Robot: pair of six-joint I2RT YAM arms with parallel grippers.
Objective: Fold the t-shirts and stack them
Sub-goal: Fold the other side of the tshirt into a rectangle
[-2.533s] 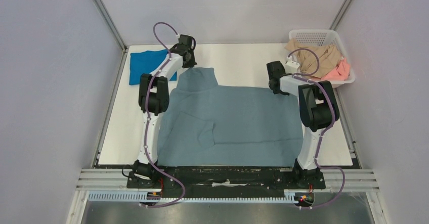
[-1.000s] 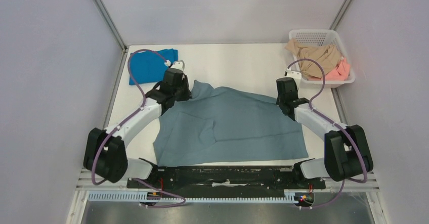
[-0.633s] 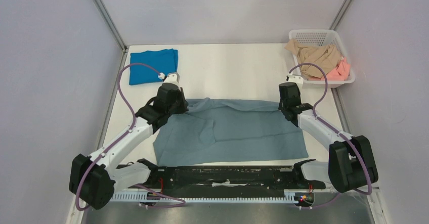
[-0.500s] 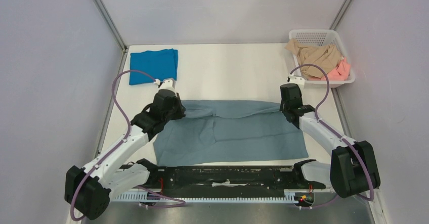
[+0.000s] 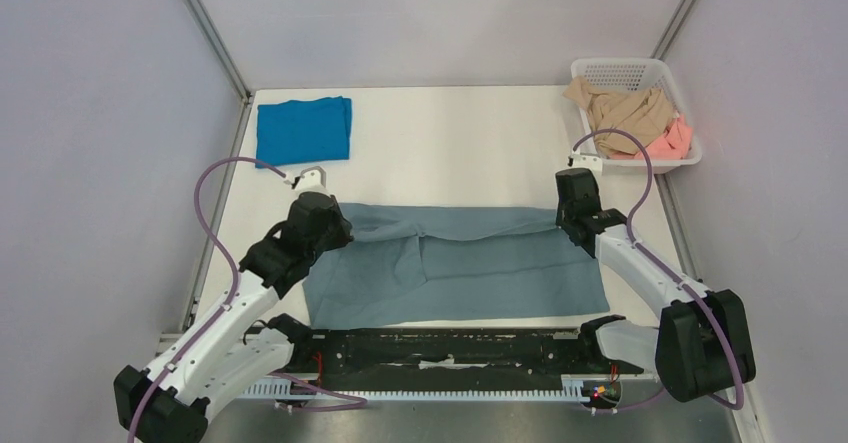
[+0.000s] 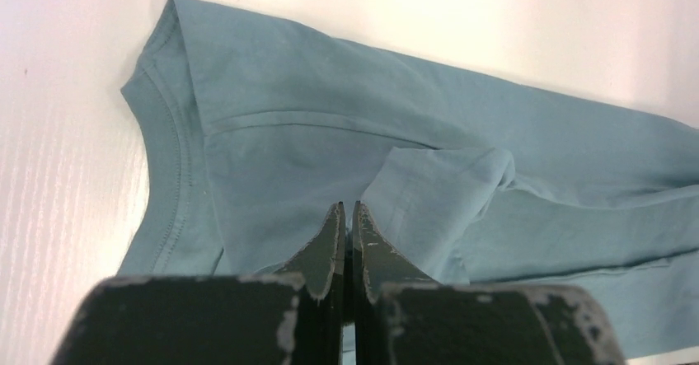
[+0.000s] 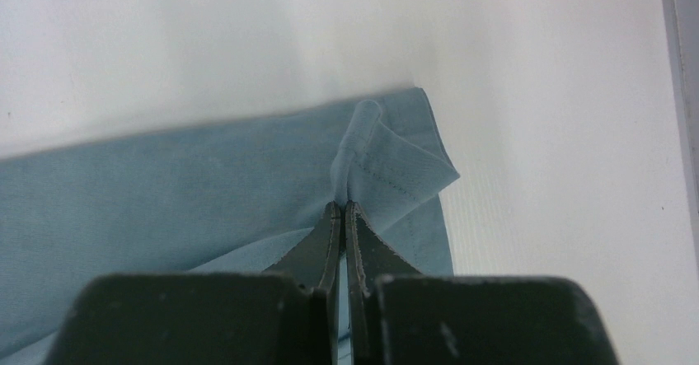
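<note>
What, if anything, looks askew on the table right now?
The grey-blue t-shirt is folded untidily: a sleeve lies crumpled across its middle, and a corner hem stands puckered in the shut right gripper.

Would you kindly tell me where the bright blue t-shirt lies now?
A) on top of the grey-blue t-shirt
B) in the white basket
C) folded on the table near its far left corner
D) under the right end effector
C: the bright blue t-shirt lies folded flat on the table near its far left corner, apart from the grey-blue t-shirt.
</note>
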